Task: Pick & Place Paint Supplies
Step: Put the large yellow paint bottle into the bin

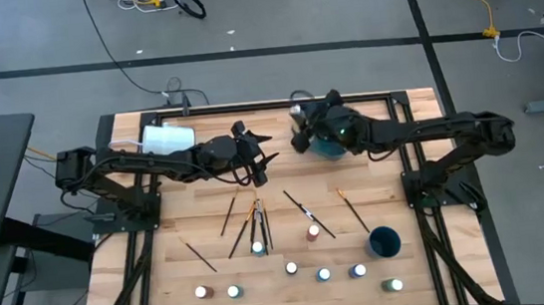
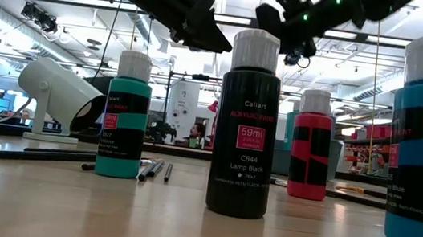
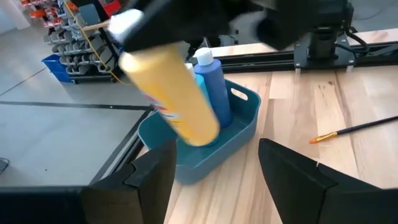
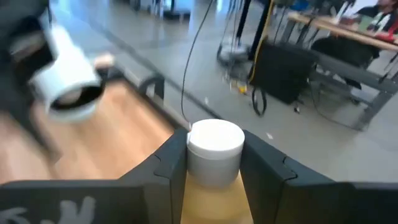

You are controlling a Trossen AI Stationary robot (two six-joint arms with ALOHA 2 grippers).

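My right gripper (image 1: 302, 130) is shut on a tall yellow bottle (image 3: 171, 93) with a white cap, tilted over a blue bin (image 3: 245, 127) at the table's far middle. A tall blue bottle (image 3: 214, 87) stands in the bin. My left gripper (image 1: 258, 159) is open and empty, just left of the bin; its fingers (image 3: 155, 177) point at it. Several small paint bottles (image 1: 291, 268) stand along the near edge. Several thin brushes (image 1: 258, 219) lie flat mid-table. My right gripper pinches the yellow bottle's upper part, just below its white cap (image 4: 214, 146), between its two fingers (image 4: 171, 165). The bottle is tilted, with the cap toward the table's far side and its lower end (image 3: 199, 130) held up above the bin.
A large white lamp stands at the far left. A dark blue round cup (image 1: 384, 242) stands at the near right. Bottles (image 2: 246, 123) close to the low camera hide much of the table. Black frame rails (image 1: 267, 105) border the table.
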